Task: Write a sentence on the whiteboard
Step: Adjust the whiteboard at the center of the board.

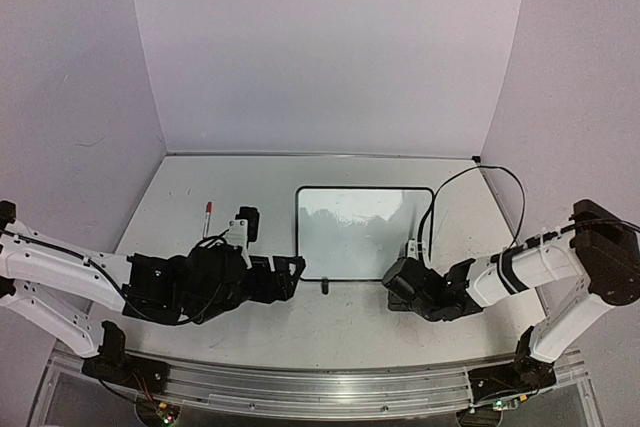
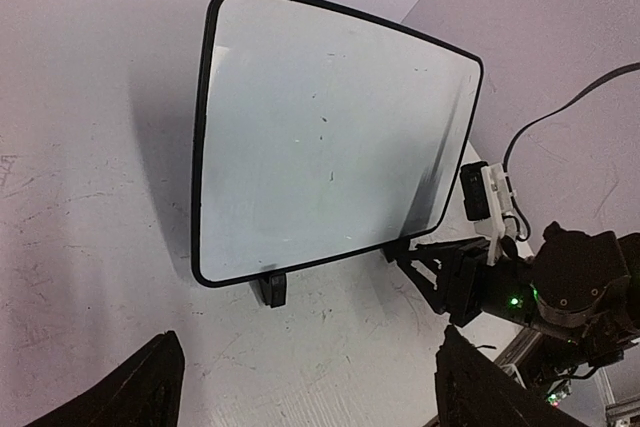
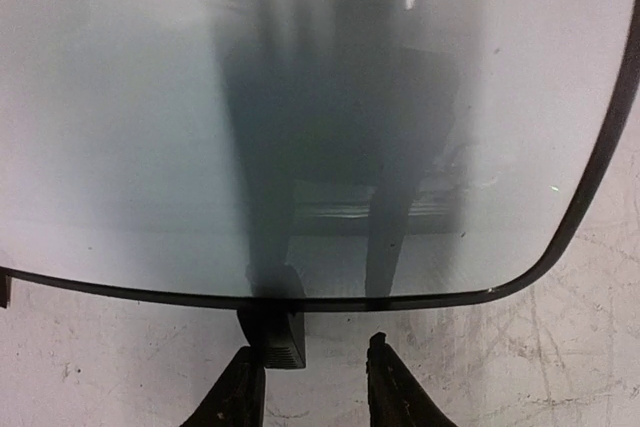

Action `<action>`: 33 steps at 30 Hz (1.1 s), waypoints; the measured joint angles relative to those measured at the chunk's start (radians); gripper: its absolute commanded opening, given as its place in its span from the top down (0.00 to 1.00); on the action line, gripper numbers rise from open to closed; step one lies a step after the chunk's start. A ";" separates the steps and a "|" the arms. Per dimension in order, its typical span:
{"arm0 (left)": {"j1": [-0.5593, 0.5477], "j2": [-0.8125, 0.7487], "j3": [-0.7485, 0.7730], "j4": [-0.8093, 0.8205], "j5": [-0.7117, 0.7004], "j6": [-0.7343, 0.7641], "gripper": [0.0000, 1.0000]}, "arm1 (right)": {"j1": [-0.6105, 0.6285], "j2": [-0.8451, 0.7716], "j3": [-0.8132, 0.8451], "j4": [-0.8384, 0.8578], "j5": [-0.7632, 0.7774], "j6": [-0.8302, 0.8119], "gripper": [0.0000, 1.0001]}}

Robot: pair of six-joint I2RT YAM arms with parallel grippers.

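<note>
Though only overhead shows the pen (image 1: 208,211), left gripper (image 2: 308,387) and right gripper (image 3: 312,379) gape

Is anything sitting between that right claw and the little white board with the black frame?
Nothing visible. The right claw sits open just short of the black-framed white board's near edge, by one black foot, only bare tabletop between.

Glossy whiteboard (image 1: 363,232), scuffed matt tabletop (image 1: 200,207)

Light: bright, even, soft, from overhead.
Glare: pale sheen across the whiteboard (image 1: 362,232) in the top view.
Shadows: soft grey on the surface (image 2: 80,247) left of it; dark streaks mirrored in the right wrist view.
Distortion: wrist views bow the frame.
Focus: near fingers (image 3: 238,397) blurred.
</note>
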 measured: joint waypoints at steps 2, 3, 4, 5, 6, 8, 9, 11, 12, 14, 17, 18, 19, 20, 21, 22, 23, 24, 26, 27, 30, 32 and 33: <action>0.000 -0.018 -0.008 0.004 -0.004 0.002 0.12 | -0.004 0.000 0.000 0.001 0.015 0.004 0.66; 0.000 -0.024 -0.010 0.005 -0.006 0.003 0.12 | -0.008 0.001 0.000 0.004 0.020 0.004 0.66; 0.000 -0.028 -0.013 0.006 -0.006 0.004 0.12 | -0.014 0.001 0.000 0.006 0.023 0.004 0.67; 0.000 -0.030 -0.014 0.006 -0.007 0.006 0.12 | -0.022 0.002 0.000 0.008 0.025 0.004 0.67; 0.000 -0.031 -0.014 0.006 -0.007 0.008 0.12 | -0.031 0.002 0.000 0.010 0.026 0.003 0.67; 0.000 -0.031 -0.014 0.006 -0.006 0.010 0.12 | -0.049 0.002 -0.001 0.015 0.031 0.002 0.67; 0.000 -0.031 -0.014 0.006 -0.006 0.010 0.12 | -0.057 0.002 -0.002 0.019 0.033 0.002 0.67; 0.000 -0.031 -0.014 0.006 -0.006 0.010 0.12 | -0.074 -0.002 -0.012 0.034 0.034 0.000 0.67; 0.000 -0.031 -0.014 0.006 -0.006 0.010 0.12 | -0.080 -0.005 -0.017 0.039 0.034 -0.003 0.67; 0.000 -0.031 -0.015 0.006 -0.007 0.010 0.11 | -0.087 -0.006 -0.022 0.047 0.034 -0.011 0.66; 0.000 -0.032 -0.019 0.005 -0.007 0.010 0.10 | -0.089 -0.006 -0.023 0.049 0.038 -0.014 0.63; 0.000 -0.033 -0.020 0.005 -0.007 0.011 0.08 | -0.089 -0.006 -0.023 0.049 0.039 -0.012 0.62; 0.000 -0.034 -0.020 0.004 -0.008 0.012 0.07 | -0.090 -0.006 -0.023 0.049 0.040 -0.011 0.61; 0.000 -0.036 -0.020 0.004 -0.009 0.012 0.07 | -0.090 -0.006 -0.023 0.049 0.042 -0.011 0.60; 0.000 -0.041 -0.020 0.002 -0.014 0.013 0.06 | -0.090 -0.006 -0.023 0.049 0.043 -0.011 0.58; 0.002 -0.051 -0.022 -0.001 -0.017 0.013 0.06 | -0.090 -0.007 -0.023 0.048 0.046 -0.015 0.54; 0.006 -0.062 -0.025 -0.004 -0.021 0.013 0.05 | -0.090 -0.008 -0.023 0.045 0.047 -0.017 0.51; 0.013 -0.077 -0.029 -0.011 -0.021 0.012 0.05 | -0.090 -0.014 -0.023 0.038 0.049 -0.023 0.49; 0.045 -0.108 -0.037 -0.027 -0.010 0.008 0.05 | -0.087 -0.037 -0.023 0.028 0.047 -0.033 0.44; 0.071 -0.123 -0.040 -0.034 0.001 0.007 0.04 | -0.085 -0.055 -0.023 0.023 0.045 -0.038 0.42; 0.168 -0.165 -0.042 -0.067 0.040 -0.002 0.03 | -0.074 -0.126 -0.024 0.017 0.027 -0.056 0.37; 0.226 -0.185 -0.042 -0.101 0.058 -0.005 0.01 | -0.062 -0.181 -0.025 0.011 0.007 -0.071 0.34; 0.254 -0.191 -0.041 -0.124 0.065 -0.004 0.01 | -0.057 -0.207 -0.027 0.009 -0.004 -0.079 0.33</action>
